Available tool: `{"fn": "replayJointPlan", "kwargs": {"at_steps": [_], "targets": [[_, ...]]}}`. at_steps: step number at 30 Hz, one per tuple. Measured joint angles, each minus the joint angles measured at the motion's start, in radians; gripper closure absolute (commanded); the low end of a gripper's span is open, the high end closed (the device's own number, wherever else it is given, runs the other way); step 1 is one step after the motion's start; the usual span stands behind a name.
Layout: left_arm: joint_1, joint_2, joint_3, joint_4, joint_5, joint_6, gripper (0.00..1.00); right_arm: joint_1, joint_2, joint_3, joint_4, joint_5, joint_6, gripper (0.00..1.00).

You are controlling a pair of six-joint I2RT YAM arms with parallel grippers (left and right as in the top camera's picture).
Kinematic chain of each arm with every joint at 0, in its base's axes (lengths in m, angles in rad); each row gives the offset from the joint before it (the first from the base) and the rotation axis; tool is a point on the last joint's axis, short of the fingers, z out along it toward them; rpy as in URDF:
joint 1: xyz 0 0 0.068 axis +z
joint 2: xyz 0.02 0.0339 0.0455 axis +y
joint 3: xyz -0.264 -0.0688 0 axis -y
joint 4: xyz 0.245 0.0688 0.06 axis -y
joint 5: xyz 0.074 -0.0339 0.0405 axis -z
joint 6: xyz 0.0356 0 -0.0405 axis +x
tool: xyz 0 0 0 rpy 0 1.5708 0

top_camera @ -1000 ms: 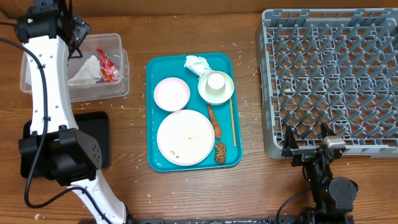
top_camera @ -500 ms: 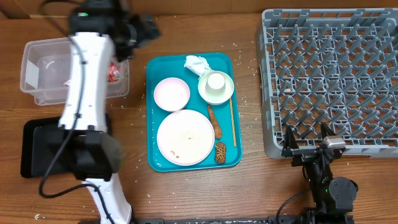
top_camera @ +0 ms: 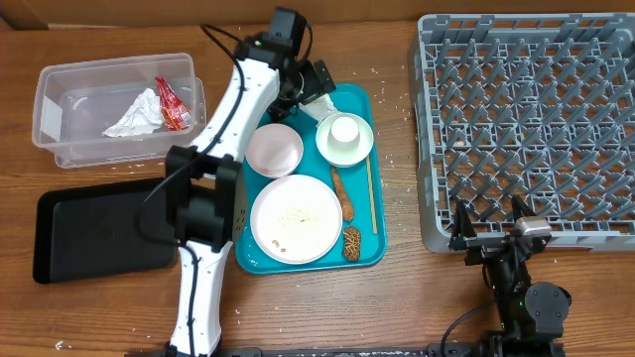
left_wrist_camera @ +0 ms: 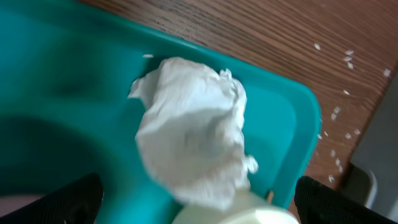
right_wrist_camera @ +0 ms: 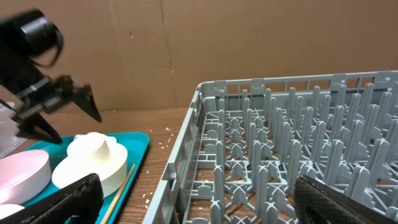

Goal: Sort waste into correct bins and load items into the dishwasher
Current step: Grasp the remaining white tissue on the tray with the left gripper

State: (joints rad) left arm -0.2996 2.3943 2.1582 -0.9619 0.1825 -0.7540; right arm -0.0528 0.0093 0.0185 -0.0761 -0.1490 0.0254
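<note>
My left gripper (top_camera: pixel 310 85) hangs open over the back edge of the teal tray, its fingers spread either side of a crumpled white napkin (left_wrist_camera: pixel 193 130); nothing is held. On the tray lie a large plate (top_camera: pixel 296 218), a small pink bowl, a cup upside down on a bowl (top_camera: pixel 344 134), a wooden stick (top_camera: pixel 372 193), a long brown scrap (top_camera: pixel 342 193) and a lumpy one (top_camera: pixel 351 243). The clear tub (top_camera: pixel 50 109) holds another napkin (top_camera: pixel 134 114) and a red wrapper (top_camera: pixel 171 104). My right gripper (top_camera: pixel 489 223) rests open at the grey dish rack's (top_camera: pixel 536 119) near left corner.
A flat black tray (top_camera: pixel 89 233) lies in front of the tub at the left. The teal tray (top_camera: pixel 241 198) sits mid-table. White rice grains (top_camera: pixel 397 149) dot the wood between tray and rack. A cardboard wall closes off the back.
My left arm has swung right from above the clear tub to the back of the teal tray, above the napkin there. The right arm has not moved.
</note>
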Motion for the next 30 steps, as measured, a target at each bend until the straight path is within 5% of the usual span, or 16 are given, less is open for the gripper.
{"fn": "replayJointPlan", "kwargs": {"at_steps": [4,7,8,12,22,30], "targets": [[0.000,0.040,-0.002,0.051,0.017,-0.024,0.15,0.000,0.000,0.000,0.000,0.000,0.000,0.00],[0.000,0.046,-0.002,0.050,0.024,-0.030,0.44,0.000,0.000,0.000,0.000,0.000,0.000,0.00],[0.000,0.046,-0.002,0.050,0.023,-0.032,0.66,0.000,0.000,0.000,0.000,0.000,0.000,0.00],[0.001,0.046,-0.002,0.050,0.023,-0.030,0.96,0.000,0.000,0.000,0.000,0.000,0.000,0.00],[0.093,-0.017,0.061,-0.057,0.023,-0.032,0.96,0.000,0.000,0.000,0.000,0.000,0.000,0.00],[0.285,-0.315,0.123,-0.070,-0.134,-0.031,0.96,0.000,0.000,0.000,0.000,0.000,0.000,0.00]]}}
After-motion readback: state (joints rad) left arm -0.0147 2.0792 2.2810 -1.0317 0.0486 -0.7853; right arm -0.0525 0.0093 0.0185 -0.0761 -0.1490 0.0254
